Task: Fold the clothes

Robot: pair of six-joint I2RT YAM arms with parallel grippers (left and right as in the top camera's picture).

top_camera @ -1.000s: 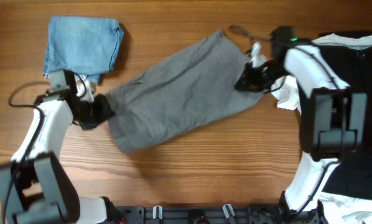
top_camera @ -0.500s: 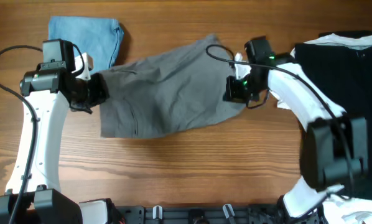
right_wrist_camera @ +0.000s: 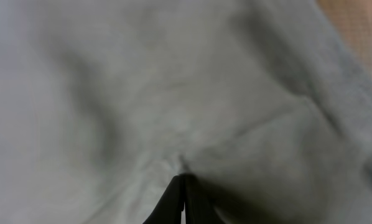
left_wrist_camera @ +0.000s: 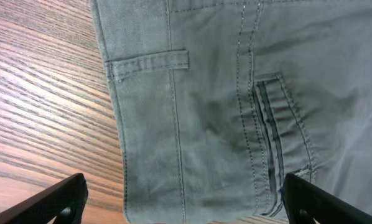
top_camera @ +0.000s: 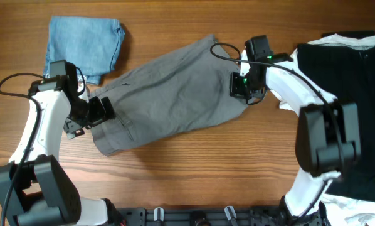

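Note:
The clothes, a pair of mid-grey shorts point(top_camera: 172, 94), lie spread slantwise across the middle of the wooden table. Their waistband end, with a belt loop and slit pocket point(left_wrist_camera: 270, 137), lies flat under my left gripper point(top_camera: 95, 114). That gripper point(left_wrist_camera: 185, 208) stands wide open over the fabric's corner, one finger on each side and nothing between them. My right gripper point(top_camera: 241, 88) is at the shorts' right edge. In the right wrist view its fingers point(right_wrist_camera: 183, 186) are pressed together on a puckered pinch of the grey cloth point(right_wrist_camera: 173, 93).
A folded light-blue denim piece point(top_camera: 84, 45) lies at the back left, close to my left arm. Black point(top_camera: 347, 88) and white point(top_camera: 357, 39) garments are piled at the right edge, behind my right arm.
My left gripper has opened and let go of the shorts' waistband end, then moved up and left. The shorts have swung back to a slant. The right gripper has stayed shut on the cloth.

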